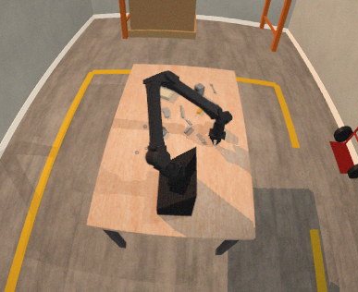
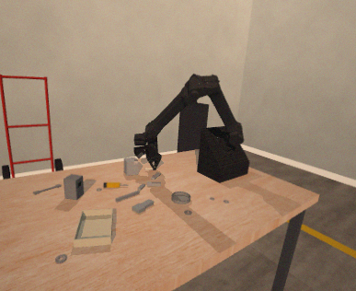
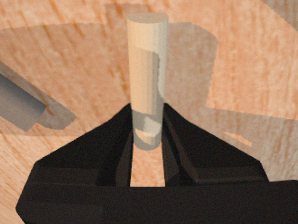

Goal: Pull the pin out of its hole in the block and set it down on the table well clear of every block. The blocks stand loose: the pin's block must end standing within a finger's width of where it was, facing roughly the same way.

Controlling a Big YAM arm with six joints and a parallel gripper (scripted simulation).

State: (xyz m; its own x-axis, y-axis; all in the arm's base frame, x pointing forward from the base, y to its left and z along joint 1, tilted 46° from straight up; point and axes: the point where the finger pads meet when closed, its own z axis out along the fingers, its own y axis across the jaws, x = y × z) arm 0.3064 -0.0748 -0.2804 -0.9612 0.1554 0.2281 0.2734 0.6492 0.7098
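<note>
While above table [image 3: 67, 30], gripper [image 3: 148, 137] (nearly closed) clamps pin [image 3: 147, 63], seemingly airborne.

From my exterior view, on the table [image 2: 269, 193]: arm base [image 2: 222, 158] at the back right; gripper [image 2: 151, 161] left of it, above the top, shut on the pin [image 3: 147, 72]. Block [image 2: 131, 166] just left of the gripper. Second block [image 2: 74, 186] further left. Tray [image 2: 95, 226] in front of that. Ring [image 2: 180, 198] right of the tray.
</note>
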